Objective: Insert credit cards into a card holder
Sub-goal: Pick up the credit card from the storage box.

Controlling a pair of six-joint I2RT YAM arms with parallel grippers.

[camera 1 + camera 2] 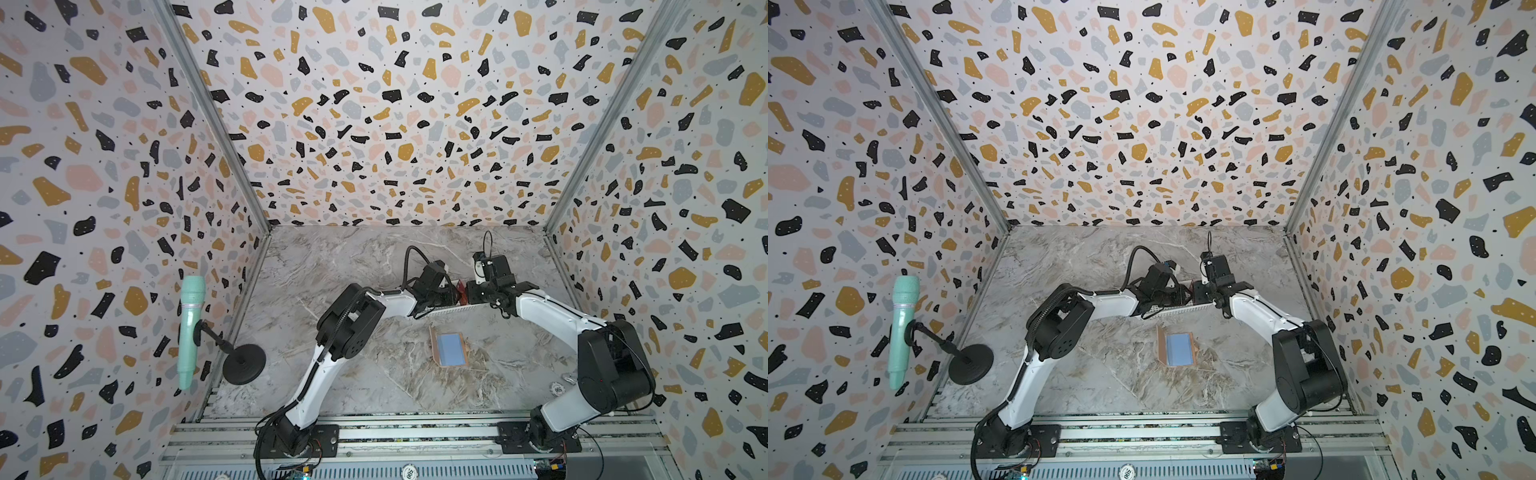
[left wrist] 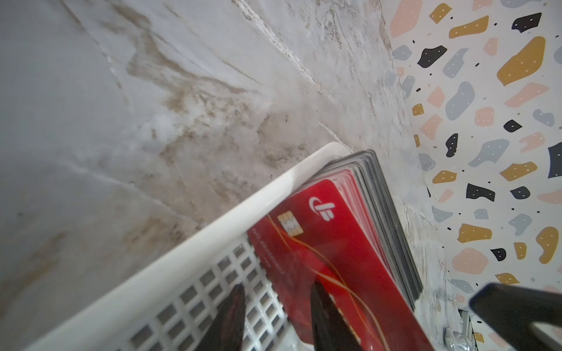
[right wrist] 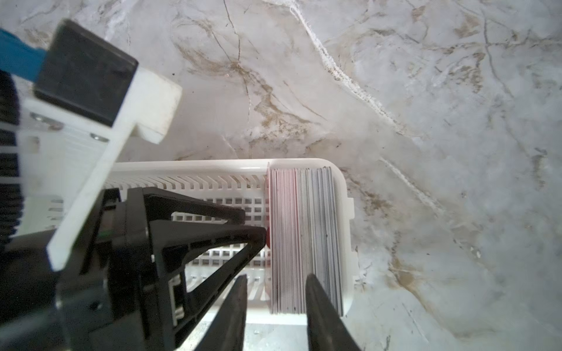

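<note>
The credit cards (image 2: pixel 334 243) stand on edge as a packed stack (image 3: pixel 292 228) at one end of a white slotted basket (image 3: pixel 213 170), red ones in front, grey behind. My left gripper (image 2: pixel 276 291) is open inside the basket, one fingertip (image 3: pixel 261 237) against the front red card's face. My right gripper (image 3: pixel 275 282) is open above the stack's edge, its jaws astride part of it. Both top views show the two grippers meeting over the basket (image 1: pixel 444 311). The card holder (image 1: pixel 451 349) (image 1: pixel 1177 349) lies open on the table nearer the arm bases, pale blue side up, untouched.
A mint-green microphone (image 1: pixel 191 328) on a black round-based stand (image 1: pixel 244 363) sits by the left wall. A small white disc (image 1: pixel 557 389) lies near the right arm's base. Patterned walls enclose the marble table on three sides; aluminium rails run along the front.
</note>
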